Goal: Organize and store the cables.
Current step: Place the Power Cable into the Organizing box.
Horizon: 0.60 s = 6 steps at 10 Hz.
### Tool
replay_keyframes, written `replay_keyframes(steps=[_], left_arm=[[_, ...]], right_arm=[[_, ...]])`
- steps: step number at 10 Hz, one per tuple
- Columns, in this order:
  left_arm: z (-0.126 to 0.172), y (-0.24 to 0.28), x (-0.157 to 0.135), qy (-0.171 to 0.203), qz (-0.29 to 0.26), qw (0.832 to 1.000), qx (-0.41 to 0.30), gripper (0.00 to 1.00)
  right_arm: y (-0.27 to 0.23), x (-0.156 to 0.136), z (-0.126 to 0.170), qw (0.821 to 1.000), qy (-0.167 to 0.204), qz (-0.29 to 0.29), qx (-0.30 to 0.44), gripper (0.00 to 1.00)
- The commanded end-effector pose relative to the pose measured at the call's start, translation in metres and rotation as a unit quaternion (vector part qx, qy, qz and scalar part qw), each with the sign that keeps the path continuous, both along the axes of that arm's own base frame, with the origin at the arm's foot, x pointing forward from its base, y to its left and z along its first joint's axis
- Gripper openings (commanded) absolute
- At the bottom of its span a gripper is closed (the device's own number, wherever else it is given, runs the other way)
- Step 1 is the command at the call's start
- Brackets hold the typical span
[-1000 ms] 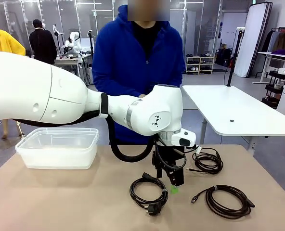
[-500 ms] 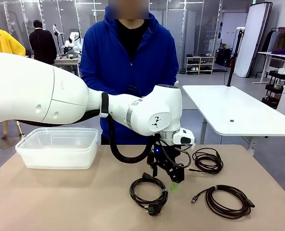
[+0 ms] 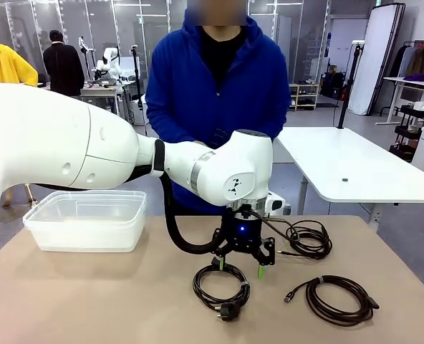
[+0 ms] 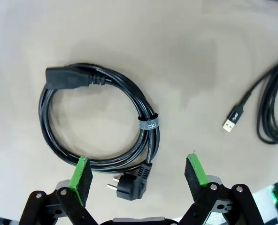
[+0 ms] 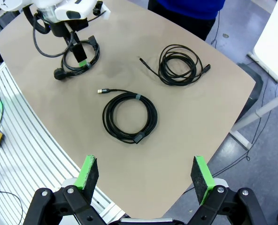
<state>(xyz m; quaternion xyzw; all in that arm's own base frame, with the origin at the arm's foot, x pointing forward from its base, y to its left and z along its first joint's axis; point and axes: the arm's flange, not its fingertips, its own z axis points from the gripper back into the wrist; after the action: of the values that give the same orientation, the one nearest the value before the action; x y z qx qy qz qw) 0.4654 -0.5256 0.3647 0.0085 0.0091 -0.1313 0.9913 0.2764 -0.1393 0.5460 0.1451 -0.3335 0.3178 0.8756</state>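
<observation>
**Left gripper squared up over power cable; no grasp yet**

**Change noted.** Within the past second the left gripper (image 3: 241,268) has rolled at the wrist. It stood side-on, just right of the power cable (image 4: 147,124). It now faces the front camera squarely and has shifted left to hang above the coil. In the left wrist view its green pads (image 4: 81,171) flank the stretch of cord beside the plug. The fingertips appear clear of the cord.

**Jaws.** The left jaws stand wide, with nothing gripped. The right gripper (image 5: 144,168) is equally wide and empty, held high off the table's (image 3: 90,301) edge.

**Location of items.**
- All three coils lie on the table.
- The power cable is front and centre.
- The USB cable (image 5: 137,97) lies to its right.
- The third coil (image 3: 324,247) lies behind that one, toward the far edge.
- The bin (image 3: 83,240) sits at the left, well apart from the coils, with no cable seen inside.

**Assessment.** The roll sets the jaws across the cord rather than along it, so this reads as the final alignment for a first pick. Descent and closing remain outstanding, and storage has not begun. The strap round the coil should let it lift as one bundle. The plug lies close to the closing line and could foul a pad.
</observation>
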Motion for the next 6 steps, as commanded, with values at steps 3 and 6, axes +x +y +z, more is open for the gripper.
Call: replay_keyframes(steps=[3,6], left_arm=[[-0.012,-0.003,-0.015,-0.037,0.049,0.998,-0.023,1.0],[-0.004,-0.008,-0.004,-0.015,0.048,0.998,-0.023,1.0]], right_arm=[[-0.001,-0.001,-0.002,1.0,-0.002,0.008,-0.001,1.0],[-0.001,-0.001,-0.002,1.0,-0.002,0.008,-0.001,1.0]])
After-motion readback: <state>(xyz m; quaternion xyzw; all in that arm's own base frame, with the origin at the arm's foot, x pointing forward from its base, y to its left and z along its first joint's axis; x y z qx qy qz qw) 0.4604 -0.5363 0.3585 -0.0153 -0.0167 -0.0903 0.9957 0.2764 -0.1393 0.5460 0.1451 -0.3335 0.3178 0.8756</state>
